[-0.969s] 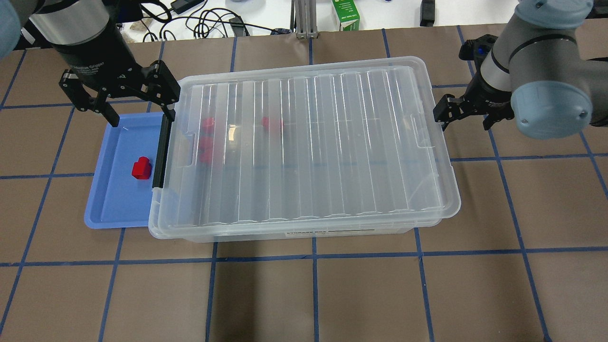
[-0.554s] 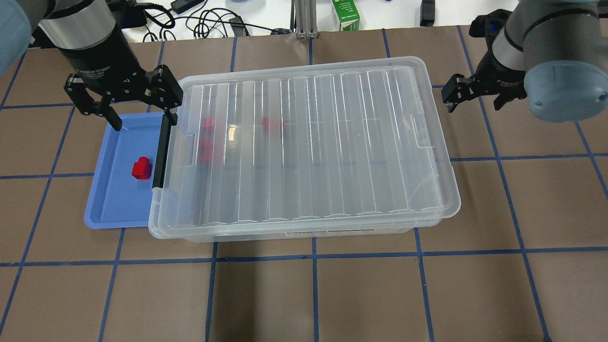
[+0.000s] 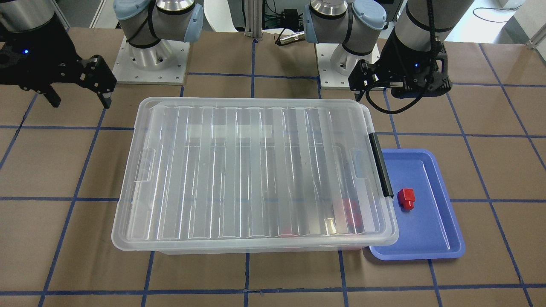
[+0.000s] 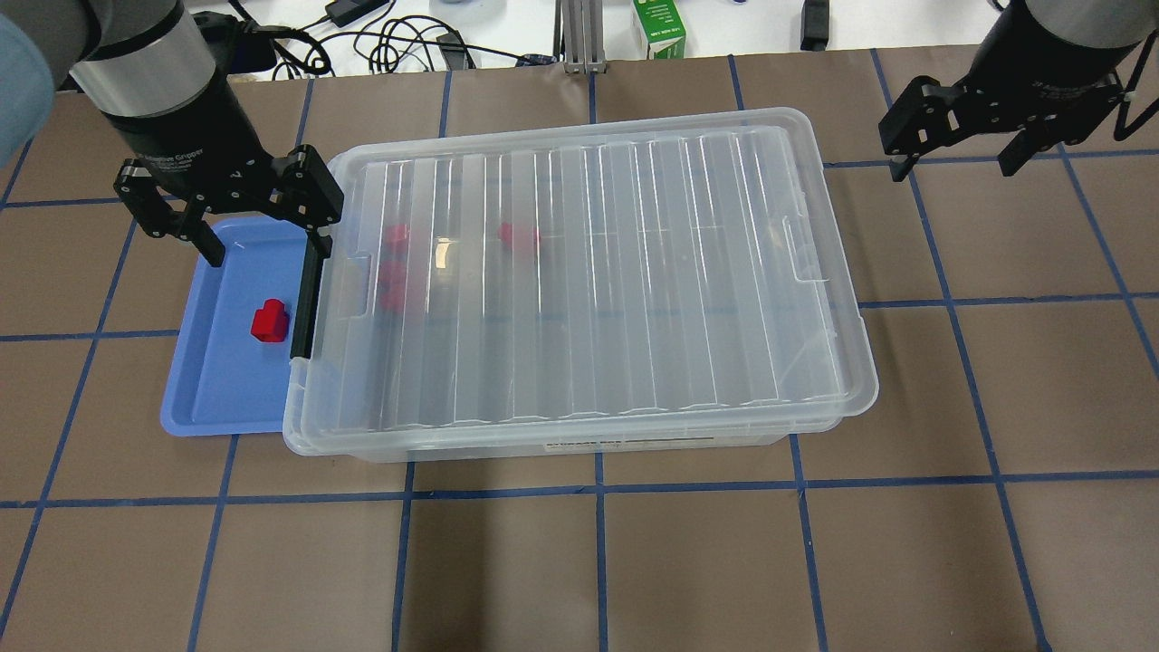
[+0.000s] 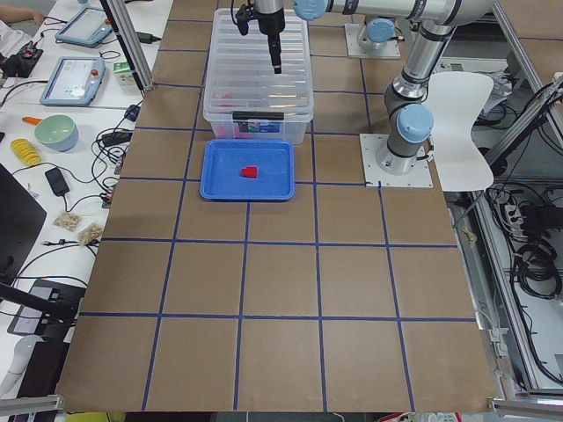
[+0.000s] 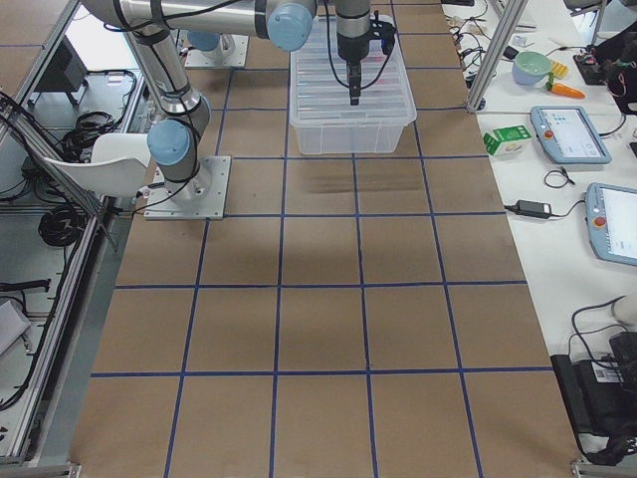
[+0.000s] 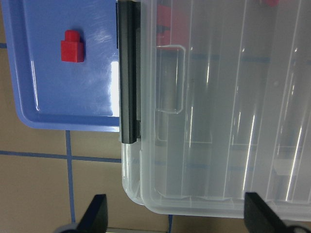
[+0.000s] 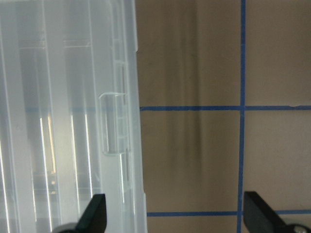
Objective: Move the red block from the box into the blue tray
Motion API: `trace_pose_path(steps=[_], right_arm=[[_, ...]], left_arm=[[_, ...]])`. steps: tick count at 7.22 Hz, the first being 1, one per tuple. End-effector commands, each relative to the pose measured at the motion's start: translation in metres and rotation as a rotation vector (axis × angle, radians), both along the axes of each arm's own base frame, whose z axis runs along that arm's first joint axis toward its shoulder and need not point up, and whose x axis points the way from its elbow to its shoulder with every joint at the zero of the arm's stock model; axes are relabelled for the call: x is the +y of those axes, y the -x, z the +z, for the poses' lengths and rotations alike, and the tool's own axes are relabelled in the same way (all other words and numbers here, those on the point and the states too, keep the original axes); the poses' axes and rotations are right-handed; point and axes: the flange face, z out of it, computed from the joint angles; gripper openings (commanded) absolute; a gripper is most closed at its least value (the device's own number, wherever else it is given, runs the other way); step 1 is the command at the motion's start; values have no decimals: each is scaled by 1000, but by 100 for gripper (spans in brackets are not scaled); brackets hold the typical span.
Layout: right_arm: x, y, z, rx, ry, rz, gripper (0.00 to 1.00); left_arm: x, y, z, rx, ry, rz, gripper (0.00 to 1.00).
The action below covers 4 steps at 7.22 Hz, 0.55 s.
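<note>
Resting in the blue tray was one glossy red block | ribbed clear box held more red blocks | left gripper, right gripper spread empty.

Setting: robotics lab, a two-arm test cell.

The large table is covered in brown paper and marked into squares with blue tape. Two industrial arms stand on metal base plates bolted to the table, and aluminium frame posts rise at its edge. A white side bench carries two teach pendants, a power adapter, loose cables, a green carton and a bowl. Behind the arm bases stand a white chair and bundled cables on the floor. Fixed cameras view the table from above, from the front and from both ends.
</note>
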Motion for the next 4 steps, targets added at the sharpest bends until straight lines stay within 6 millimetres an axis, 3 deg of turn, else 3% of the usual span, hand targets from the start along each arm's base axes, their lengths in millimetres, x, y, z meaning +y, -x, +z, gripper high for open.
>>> trace_pose_path(steps=[1,4], right_arm=[[18,-59,-3,5,-35,68,100],[14,-61,-1,-6,-35,74,100]], left_arm=[[7,0,-1,-6,-1,-3,100],[9,0,0,-6,-3,-1,100]])
